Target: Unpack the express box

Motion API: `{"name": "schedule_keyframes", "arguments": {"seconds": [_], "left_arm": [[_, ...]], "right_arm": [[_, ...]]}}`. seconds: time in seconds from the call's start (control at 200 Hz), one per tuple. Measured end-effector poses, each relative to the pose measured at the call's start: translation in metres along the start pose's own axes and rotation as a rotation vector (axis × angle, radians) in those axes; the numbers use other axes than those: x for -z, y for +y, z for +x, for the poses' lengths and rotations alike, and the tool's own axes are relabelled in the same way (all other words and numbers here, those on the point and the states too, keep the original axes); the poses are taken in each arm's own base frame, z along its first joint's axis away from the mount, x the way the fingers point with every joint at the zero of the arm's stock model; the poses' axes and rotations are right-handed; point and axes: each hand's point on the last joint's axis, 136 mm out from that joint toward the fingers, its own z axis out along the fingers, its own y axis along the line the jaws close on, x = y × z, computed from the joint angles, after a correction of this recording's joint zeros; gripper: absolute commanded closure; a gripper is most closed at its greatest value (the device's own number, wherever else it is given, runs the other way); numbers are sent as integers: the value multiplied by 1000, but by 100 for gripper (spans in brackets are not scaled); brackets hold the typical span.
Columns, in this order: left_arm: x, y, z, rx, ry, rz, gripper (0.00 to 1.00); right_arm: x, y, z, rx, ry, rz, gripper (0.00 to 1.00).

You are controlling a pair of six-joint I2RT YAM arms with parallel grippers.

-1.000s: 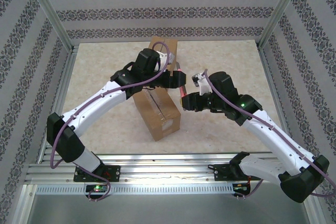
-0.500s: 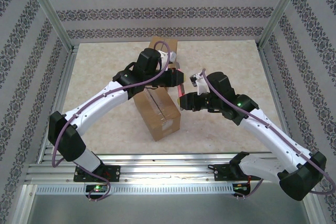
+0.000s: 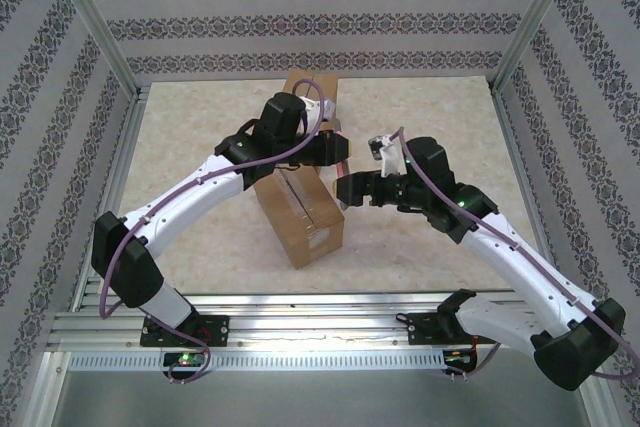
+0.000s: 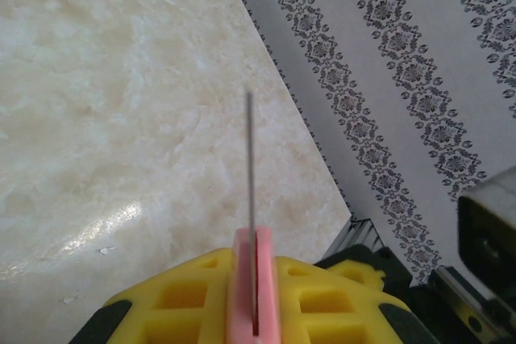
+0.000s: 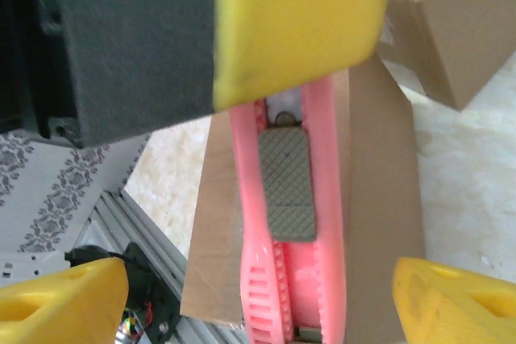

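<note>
On the left half of the worktop [image 3: 200, 137], express box [image 3: 300, 212]: lies flat and lengthwise under the left arm. From the top view its lid looks closed, though the arm hides part of it.
Left gripper [image 3: 335, 152]: held above the far right edge of the box, jaws closed on a pink cutter [image 5: 288, 199], the yellow pads clamping its front end.
Blade [image 4: 250, 159]: out and bare, a thin edge pointing away from the gripper over open worktop toward the patterned wall.
Slider [image 5: 286, 187]: grey ridged thumb-piece on the cutter's face, turned toward the right wrist camera.
Right gripper [image 3: 350, 189]: level with the cutter's handle end, just right of the box. Jaws open wide, one yellow fingertip [image 5: 60, 304] on each side of the handle, neither touching it.
Likely step: handing the cutter across, or resetting its blade.
Risk, drop: if the left jaws loosen before the right ones bite, the cutter falls blade-out onto the box.
Risk, slider: a pinch landing on the thumb-piece could shift the blade.
Risk, twist: an off-centre grip may swing the edge toward the cardboard or the arms.
</note>
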Motion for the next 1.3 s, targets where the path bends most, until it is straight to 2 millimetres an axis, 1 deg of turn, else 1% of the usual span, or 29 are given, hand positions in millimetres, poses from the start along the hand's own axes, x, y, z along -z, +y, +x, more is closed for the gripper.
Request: {"name": "schedule_keyframes", "arguments": {"seconds": [0.075, 0.195, 0.32, 0.4, 0.53, 0.645, 0.774, 0.939, 1.074, 1.229, 1.299], "left_arm": [[5, -3, -6, -7, -18, 36, 100], [17, -15, -17, -32, -73, 112, 100], [27, -34, -28, -62, -148, 211, 100], [28, -40, -32, -65, -188, 264, 100], [28, -43, -36, -39, -248, 332, 100], [33, -46, -40, -17, -304, 385, 100], [43, -50, -44, 1, -358, 413, 100], [61, -61, -53, -5, -421, 446, 100], [70, -64, -57, -4, -460, 450, 100], [72, -64, -60, 0, -479, 452, 100], [73, -65, -61, -2, -485, 456, 100]], "right_arm": [[2, -1, -5, -20, -38, -39, 13], [2, -2, -8, -55, -85, -105, 14], [5, 10, -9, -57, -137, -208, 14], [12, 20, -12, -48, -182, -271, 15], [25, 35, -20, -23, -253, -353, 19], [31, 38, -23, -24, -300, -388, 23], [35, 43, -29, -28, -335, -420, 30], [43, 52, -38, -16, -374, -463, 38], [43, 56, -42, -19, -386, -484, 43], [40, 56, -45, -27, -386, -492, 49], [40, 56, -46, -31, -386, -495, 50]]}}
